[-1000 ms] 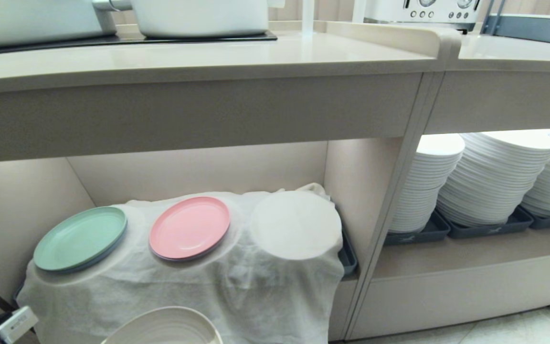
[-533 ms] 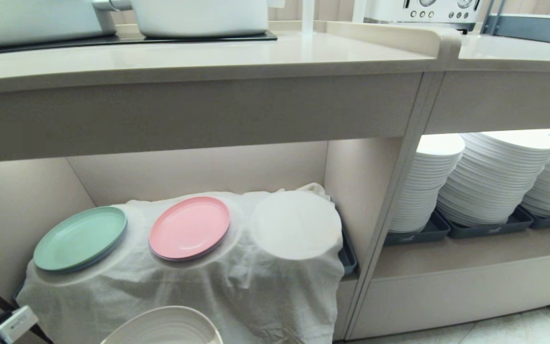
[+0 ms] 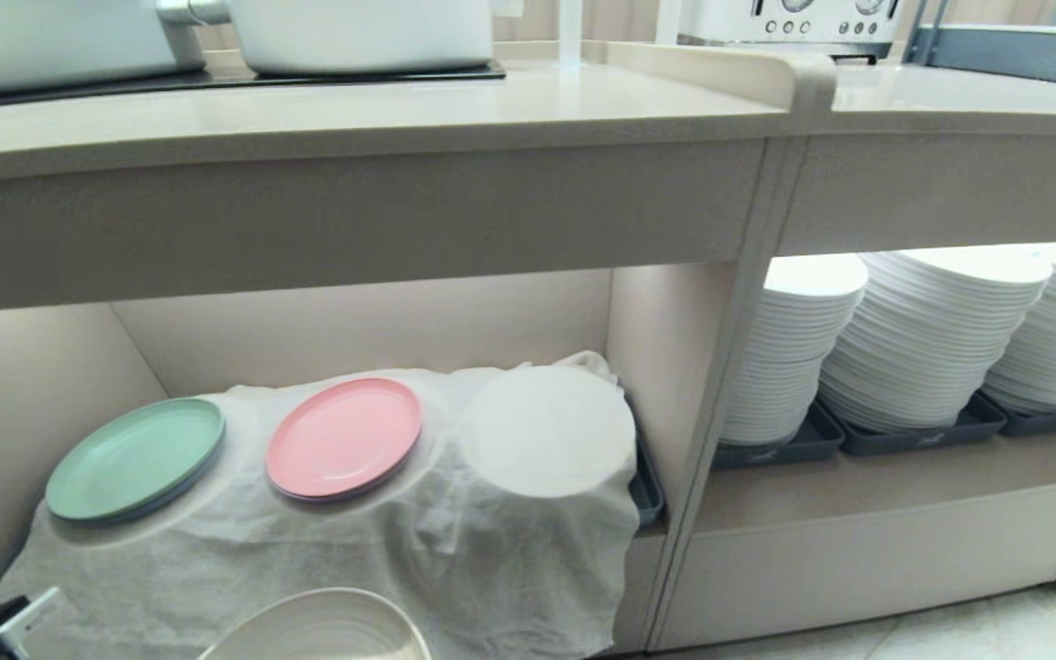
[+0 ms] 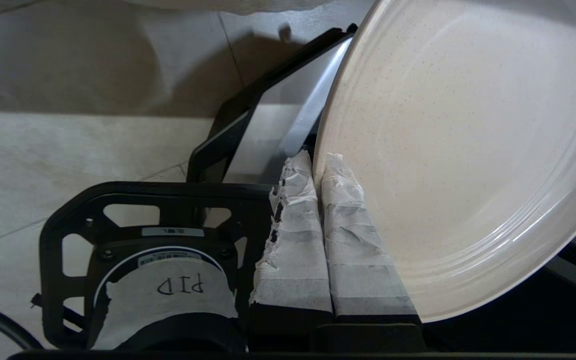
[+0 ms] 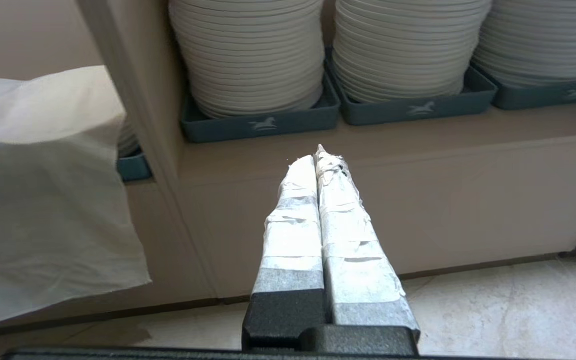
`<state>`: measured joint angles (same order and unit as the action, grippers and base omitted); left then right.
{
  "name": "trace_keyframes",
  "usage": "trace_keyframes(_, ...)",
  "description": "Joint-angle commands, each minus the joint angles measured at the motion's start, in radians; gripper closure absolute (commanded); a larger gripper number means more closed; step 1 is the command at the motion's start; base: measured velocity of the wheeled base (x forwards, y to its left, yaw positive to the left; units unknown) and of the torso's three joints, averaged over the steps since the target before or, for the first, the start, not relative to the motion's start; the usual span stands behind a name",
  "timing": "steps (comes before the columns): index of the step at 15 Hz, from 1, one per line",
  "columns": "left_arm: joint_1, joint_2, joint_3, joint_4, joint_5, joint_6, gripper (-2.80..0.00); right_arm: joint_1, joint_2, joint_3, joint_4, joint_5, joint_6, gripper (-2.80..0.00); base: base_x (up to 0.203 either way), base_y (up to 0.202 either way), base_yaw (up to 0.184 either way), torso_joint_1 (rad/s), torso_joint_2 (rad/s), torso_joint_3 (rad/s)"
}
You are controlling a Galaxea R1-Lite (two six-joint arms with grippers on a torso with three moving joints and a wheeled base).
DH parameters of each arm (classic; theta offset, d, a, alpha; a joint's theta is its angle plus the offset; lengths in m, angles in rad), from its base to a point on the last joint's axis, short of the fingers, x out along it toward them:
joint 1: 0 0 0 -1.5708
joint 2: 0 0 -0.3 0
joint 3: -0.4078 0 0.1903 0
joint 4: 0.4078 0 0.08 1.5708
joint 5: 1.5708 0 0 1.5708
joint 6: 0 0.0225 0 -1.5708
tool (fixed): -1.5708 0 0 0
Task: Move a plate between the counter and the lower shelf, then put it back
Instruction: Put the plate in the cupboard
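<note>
Left pincer [image 4: 318, 165] clamped on rim of plate [image 4: 468, 150], held low before lower shelf [image 3: 354, 321]. Plate looks rigid, light, matte; thin edge grip may pivot. Right pincer [image 5: 318, 160] closed, empty, parked.

The plate [image 3: 322, 631] is round, matte cream-beige with faint concentric rings inside and a low upright rim. Only its far part shows, at the bottom edge of the head view, left of centre, in front of the draped cloth and well below the worktop. In the left wrist view the plate [image 4: 463, 150] fills the right side, tilted, with fine specks on its surface and its rim clamped between two taped fingers.

The counter [image 3: 381, 110] runs across the top of the head view, a beige matte slab with a black hob panel at upper left and a raised ridge at its right end.

The lower shelf [image 3: 354, 316] is the lit, beige-walled recess under it, at centre left.
</note>
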<state>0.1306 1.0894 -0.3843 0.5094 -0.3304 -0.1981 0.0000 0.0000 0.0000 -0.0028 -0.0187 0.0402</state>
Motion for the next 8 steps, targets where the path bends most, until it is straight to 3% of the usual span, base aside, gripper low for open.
trace_keyframes(1,0.000,0.004,0.001,0.003,-0.001,-0.001,0.00,-0.002,0.000,0.000,0.000,-0.001,0.000,0.00,0.000,-0.207,-0.001,0.002,0.00,0.007)
trace_keyframes(8,0.000,0.004,0.002,0.003,-0.001,-0.001,0.00,-0.002,0.000,0.000,0.000,0.000,0.000,0.00,0.000,-0.192,0.001,0.002,0.00,0.004)
